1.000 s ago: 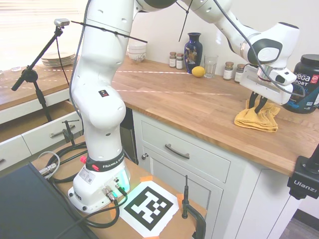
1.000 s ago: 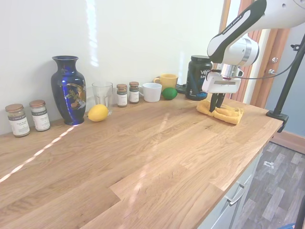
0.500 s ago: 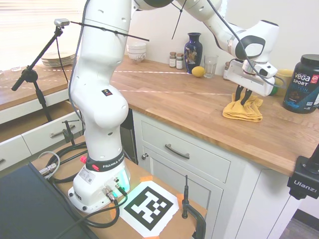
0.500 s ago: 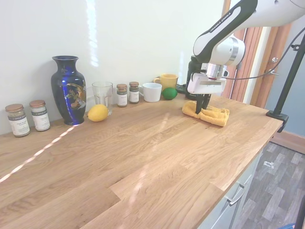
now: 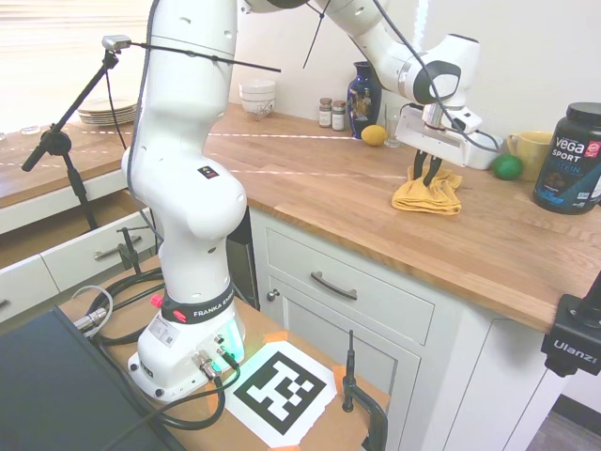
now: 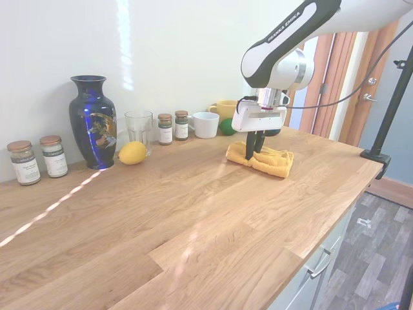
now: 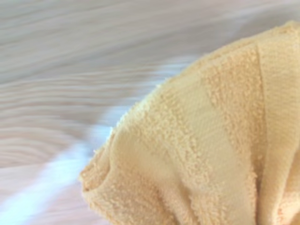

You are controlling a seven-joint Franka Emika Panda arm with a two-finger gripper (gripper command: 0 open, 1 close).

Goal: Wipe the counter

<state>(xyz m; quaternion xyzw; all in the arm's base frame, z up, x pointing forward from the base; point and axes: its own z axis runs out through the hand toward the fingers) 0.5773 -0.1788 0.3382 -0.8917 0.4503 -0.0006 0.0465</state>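
The counter point(image 5: 319, 193) point(image 6: 193, 213) is a long warm-brown wooden top on white cabinets. A crumpled yellow cloth point(image 5: 429, 195) point(image 6: 266, 159) point(image 7: 211, 150) lies on it. My gripper point(image 5: 424, 178) point(image 6: 253, 151) points straight down and is shut on the cloth's bunched edge, pressing it to the wood. In the wrist view the cloth fills the right side over blurred wood grain.
Along the wall stand a dark blue vase point(image 6: 93, 121), a lemon point(image 6: 132, 152), a glass point(image 6: 138, 128), spice jars point(image 6: 173, 126), a white mug point(image 6: 206, 124), a yellow mug point(image 5: 531, 153), a lime point(image 5: 508, 166) and a black tub point(image 5: 568, 158). Stacked plates point(image 5: 111, 112) sit on a separate surface.
The gripper has dragged the yellow cloth along the counter, away from the black tub and toward the vase end. The lime and yellow mug have come into the first exterior view.
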